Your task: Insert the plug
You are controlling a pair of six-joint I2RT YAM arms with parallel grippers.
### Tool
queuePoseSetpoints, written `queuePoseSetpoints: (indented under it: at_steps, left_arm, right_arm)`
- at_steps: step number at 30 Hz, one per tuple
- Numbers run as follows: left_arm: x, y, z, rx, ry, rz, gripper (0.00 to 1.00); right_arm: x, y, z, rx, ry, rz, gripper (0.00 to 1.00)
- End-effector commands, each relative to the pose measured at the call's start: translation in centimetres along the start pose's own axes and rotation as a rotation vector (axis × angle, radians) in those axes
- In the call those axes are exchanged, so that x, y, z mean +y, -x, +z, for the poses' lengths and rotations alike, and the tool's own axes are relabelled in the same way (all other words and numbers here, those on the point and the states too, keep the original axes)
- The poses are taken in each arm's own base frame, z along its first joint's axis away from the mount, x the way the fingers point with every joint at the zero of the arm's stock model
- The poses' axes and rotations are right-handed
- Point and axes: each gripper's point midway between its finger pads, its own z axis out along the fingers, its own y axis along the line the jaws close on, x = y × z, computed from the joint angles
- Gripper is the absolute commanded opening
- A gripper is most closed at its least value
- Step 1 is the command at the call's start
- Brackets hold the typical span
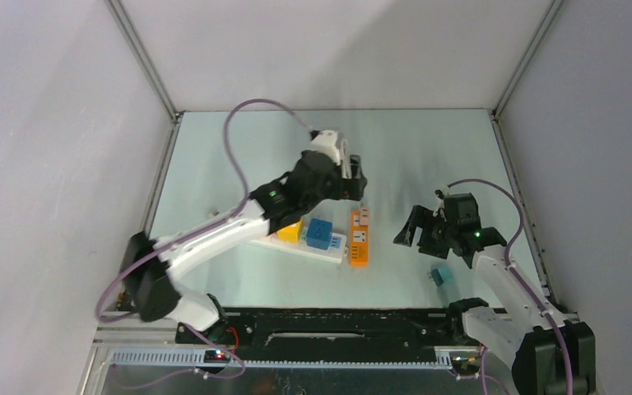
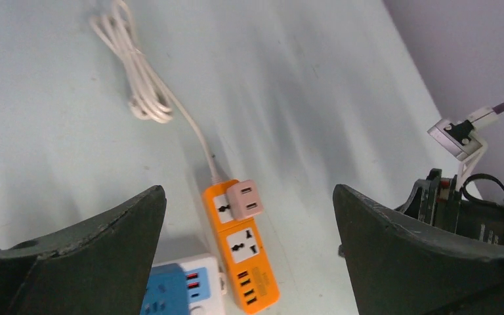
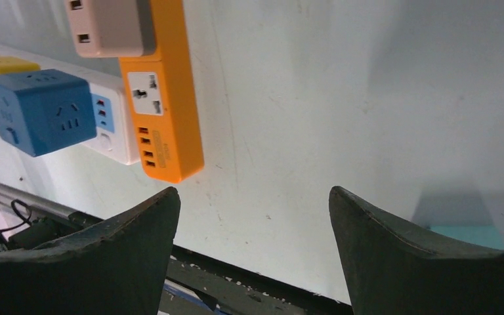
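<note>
A pink plug (image 2: 246, 199) sits in the far socket of the orange power strip (image 2: 243, 252); its second socket shows bare. My left gripper (image 2: 248, 190) hangs above the plug, open wide, with nothing between its fingers (image 2: 105, 243). In the top view the plug (image 1: 362, 216) is on the strip (image 1: 359, 243), just below the left gripper (image 1: 352, 179). My right gripper (image 1: 418, 229) stands open to the right of the strip, holding nothing. From the right wrist, the plug (image 3: 108, 26) and strip (image 3: 164, 98) lie at upper left, well apart from that gripper (image 3: 254, 190).
A white power strip (image 1: 333, 249) beside the orange one carries a blue cube adapter (image 1: 319, 234) and a yellow block (image 1: 290, 232). The orange strip's white cord (image 2: 144, 85) lies coiled farther back. A small teal block (image 1: 440, 276) rests near the right arm. Black rail (image 1: 337, 317) lines the near edge.
</note>
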Motion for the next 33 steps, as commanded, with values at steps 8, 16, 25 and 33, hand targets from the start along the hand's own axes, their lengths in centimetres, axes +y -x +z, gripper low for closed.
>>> queuePoseSetpoints:
  at_steps: [8,16,25,33]
  left_arm:
    - [7.3,0.0,-10.1,-0.357,-0.004,-0.026,1.0]
    - [9.6,-2.8,-12.7,-0.44,-0.068,-0.109,1.0]
    - [9.2,-3.0,-12.6,-0.438,-0.095,-0.096,1.0]
    - [8.4,-3.9,-10.8,-0.348,-0.083,-0.036,1.0]
  right_arm:
    - [-2.3,1.7,-1.7,-0.112,-0.166,0.084,0.87]
    - [-4.5,1.6,-1.4,-0.124,-0.293,0.243,0.87]
    - [-5.4,2.3,-3.6,-0.234,-0.329,0.325,0.91]
    - [-7.0,2.0,-5.1,-0.272,-0.381,0.457,1.0]
